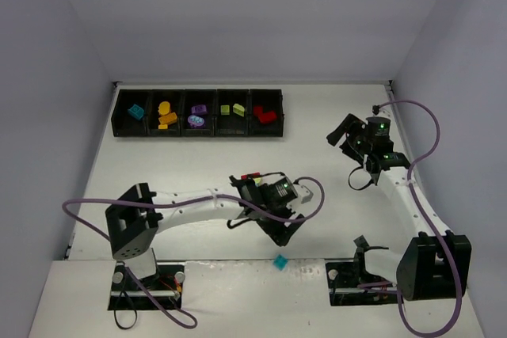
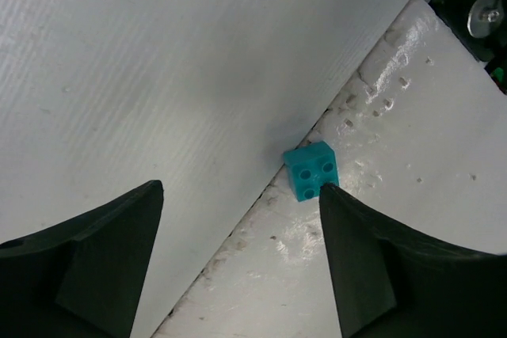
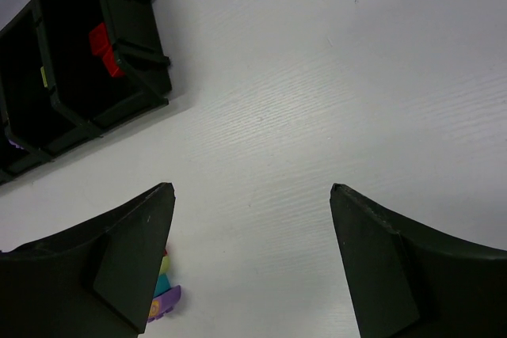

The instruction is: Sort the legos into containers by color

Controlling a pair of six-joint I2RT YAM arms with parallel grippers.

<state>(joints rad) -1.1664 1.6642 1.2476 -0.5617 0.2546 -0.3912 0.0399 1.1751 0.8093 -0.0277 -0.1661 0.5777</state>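
a white table (image 1: 333, 100) sits boxed in by plain pale grey walls (image 1: 238, 13). along its far edge, toward the far left corner, stands the row of five joined black containers (image 1: 198, 133), each with bricks of one colour: a teal brick (image 1: 136, 112) in the bin nearest that corner, then orange bricks (image 1: 165, 114), purple bricks (image 1: 197, 116), lime bricks (image 1: 232, 108) and red bricks (image 1: 265, 115). a loose teal brick (image 2: 311, 170) lies studs up at the near edge, roughly midway between the two arm bases, right on the seam where the matte sheet meets the glossy near strip. the left gripper (image 2: 240, 191) hangs over that spot, its fingers spread wide and holding nothing; in the left wrist view the brick sits just beside the tip of the finger on the right of the picture, and whether they touch cannot be told. the right gripper (image 3: 252, 189) is over the right half of the table, tilted toward the bins, fingers apart and empty above bare surface. low in the right wrist view a small cluster of bricks (image 3: 164, 294), purple, teal and lime, peeks out beside one finger, mostly hidden.
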